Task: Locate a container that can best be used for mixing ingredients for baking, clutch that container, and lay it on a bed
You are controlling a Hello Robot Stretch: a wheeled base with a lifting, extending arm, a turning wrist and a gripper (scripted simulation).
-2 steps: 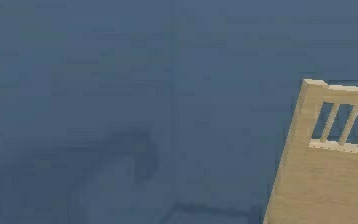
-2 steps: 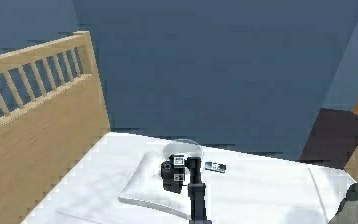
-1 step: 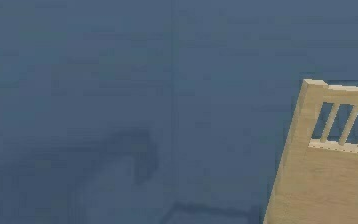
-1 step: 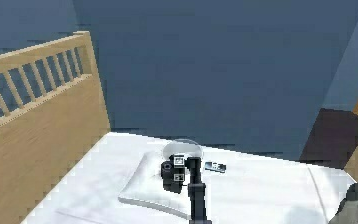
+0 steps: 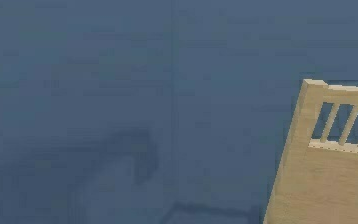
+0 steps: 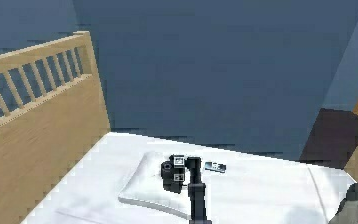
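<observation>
The bed point(image 6: 107, 165) has a white mattress and a slatted wooden headboard point(image 6: 42, 85) on the arm side view's left. A white pillow point(image 6: 147, 182) lies on it. My arm point(image 6: 198, 200) rises from the bottom edge and ends over the pillow. The gripper point(image 6: 170, 173) is a dark body at the arm's far end, with the pillow right behind it. I cannot tell whether it holds anything. No bowl shape can be made out at the fingers. The headboard's end point(image 5: 322, 160) also stands at the forward view's right edge.
A small flat dark-and-white object point(image 6: 217, 167) lies on the mattress just right of the arm's end. A dark rounded thing point(image 6: 353, 204) sits at the bottom right corner. Blue walls point(image 5: 137, 90) stand close ahead and behind the bed.
</observation>
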